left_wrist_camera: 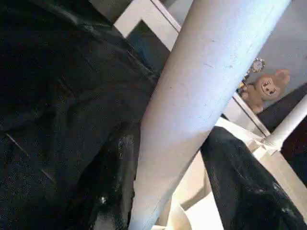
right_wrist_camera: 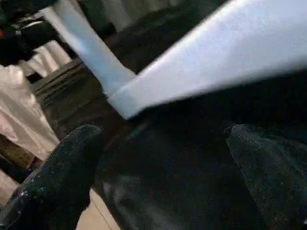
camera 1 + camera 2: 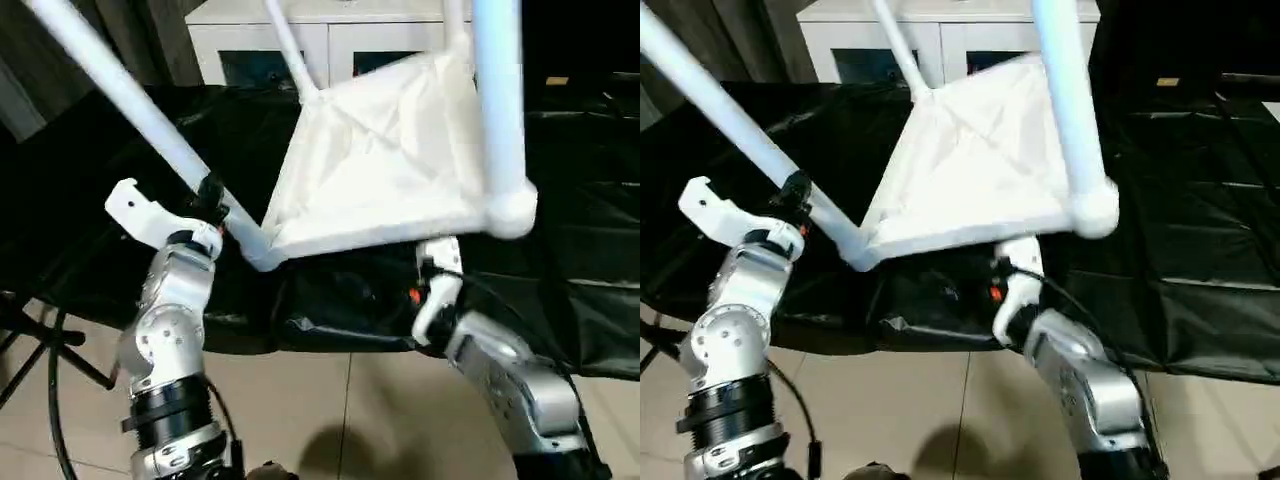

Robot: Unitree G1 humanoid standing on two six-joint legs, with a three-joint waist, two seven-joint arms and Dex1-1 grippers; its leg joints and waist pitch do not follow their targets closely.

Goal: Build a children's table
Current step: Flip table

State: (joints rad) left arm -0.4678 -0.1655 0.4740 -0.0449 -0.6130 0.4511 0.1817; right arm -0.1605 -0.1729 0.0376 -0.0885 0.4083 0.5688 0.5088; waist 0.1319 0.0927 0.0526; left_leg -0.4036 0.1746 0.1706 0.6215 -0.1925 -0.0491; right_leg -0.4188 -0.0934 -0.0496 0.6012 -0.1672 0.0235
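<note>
The children's table lies upside down and tilted on the black-covered table. Its white ribbed top [image 3: 380, 160] faces me, and white legs rise from its corners: one at the near left [image 3: 130, 95], one at the near right [image 3: 498, 100], two at the far side [image 3: 290, 45]. My left gripper [image 3: 212, 200] is shut on the near-left leg [image 1: 206, 96] close to its corner socket. Just under the top's front edge [image 2: 216, 62], my right gripper [image 2: 163, 143] stands open, its black fingers [image 2: 62, 177] wide apart with nothing between them.
The black-covered table [image 3: 580, 220] spreads to the right and behind. A white cabinet with glass doors [image 3: 330, 40] stands at the back, with a teddy bear [image 1: 268, 86] on it. Tiled floor [image 3: 330, 400] lies in front, and black stand legs [image 3: 40, 340] cross it at left.
</note>
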